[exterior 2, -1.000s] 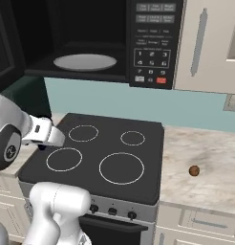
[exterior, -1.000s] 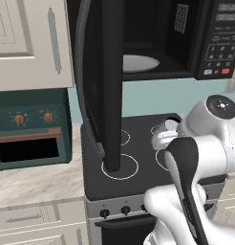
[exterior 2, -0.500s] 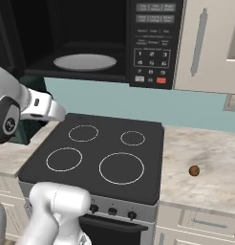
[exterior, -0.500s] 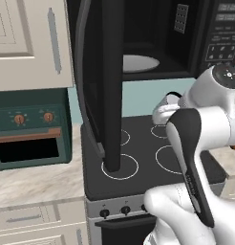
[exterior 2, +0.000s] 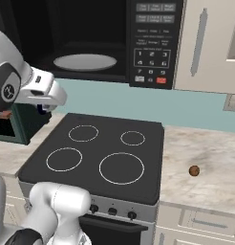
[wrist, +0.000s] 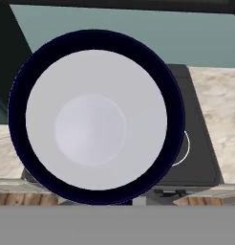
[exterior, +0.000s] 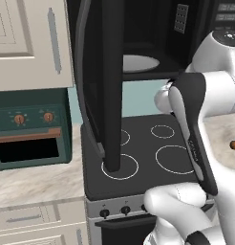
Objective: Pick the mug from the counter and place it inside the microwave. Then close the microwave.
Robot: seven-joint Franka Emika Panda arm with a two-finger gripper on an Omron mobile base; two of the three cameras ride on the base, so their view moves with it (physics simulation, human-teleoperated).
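Observation:
The mug (wrist: 95, 119) is seen from above in the hand view: a white inside ringed by a dark blue rim, held close under the hand. My gripper (exterior 2: 47, 101) is shut on the mug and hangs above the left rear of the black stovetop (exterior 2: 100, 153), just below and in front of the open microwave (exterior 2: 90, 43). The microwave's round grey turntable plate (exterior 2: 84, 61) lies bare inside. Its door (exterior: 102, 86) stands swung wide open to the left. The beige counter (exterior 2: 205, 162) lies to the right of the stove.
A small brown ball (exterior 2: 194, 170) rests on the counter right of the stove. The teal oven (exterior: 28, 129) sits on the left behind the open door. The microwave's keypad panel (exterior 2: 150, 48) is at its right side, and cream cabinets hang on both sides.
My arm has lifted the mug from low over the stovetop up towards the microwave's opening. The microwave door and the brown ball have not moved.

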